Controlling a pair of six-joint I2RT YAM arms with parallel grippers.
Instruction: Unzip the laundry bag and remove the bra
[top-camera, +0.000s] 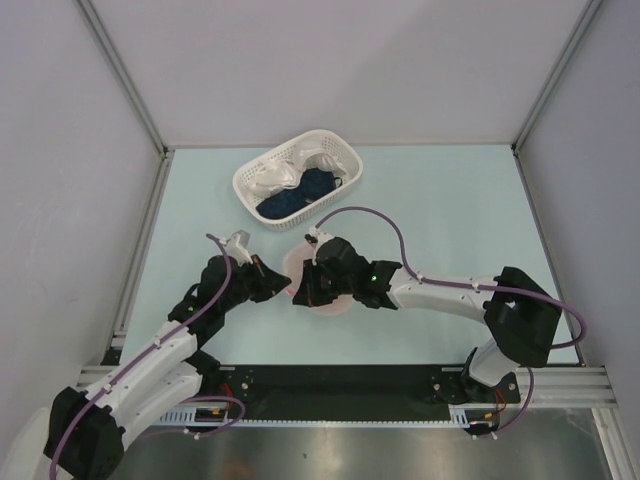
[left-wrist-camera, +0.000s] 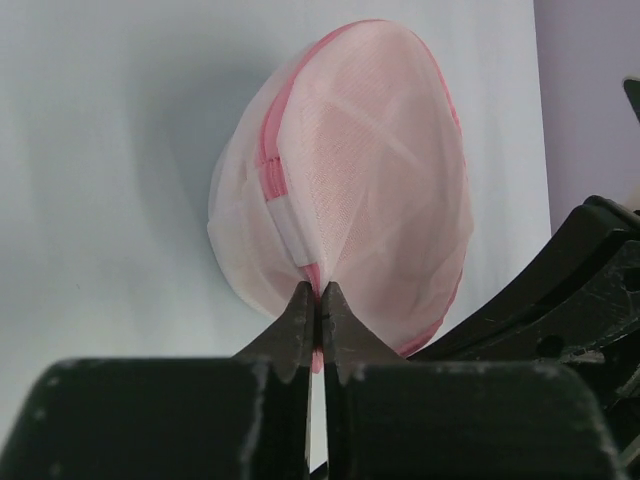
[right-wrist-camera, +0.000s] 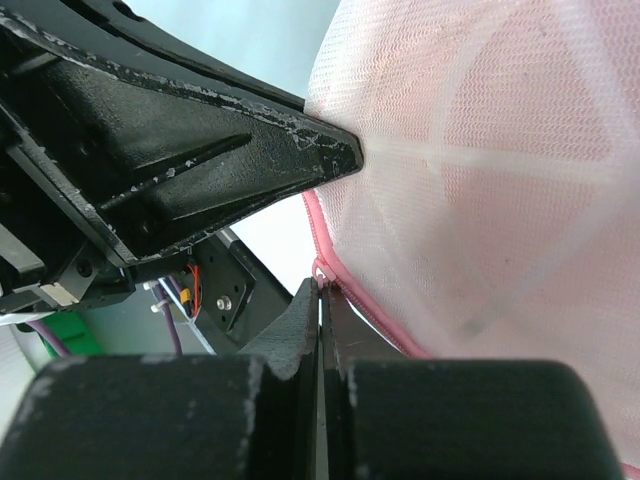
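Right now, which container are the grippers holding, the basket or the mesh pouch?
The laundry bag, pink-edged mesh, pinched by left gripper and right gripper; the basket sits apart, untouched.

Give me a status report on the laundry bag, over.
Left gripper shut on laundry bag seam. Right gripper shut on its pink zip edge. Zip looks closed. Basket well clear.

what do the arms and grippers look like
The left arm and right arm have white links between chunky black joints, each with a purple cable looping alongside. A green light glows on the right wrist. The left gripper and right gripper have black wedge-shaped fingers tapering to thin tips, scuffed pale at the edges.
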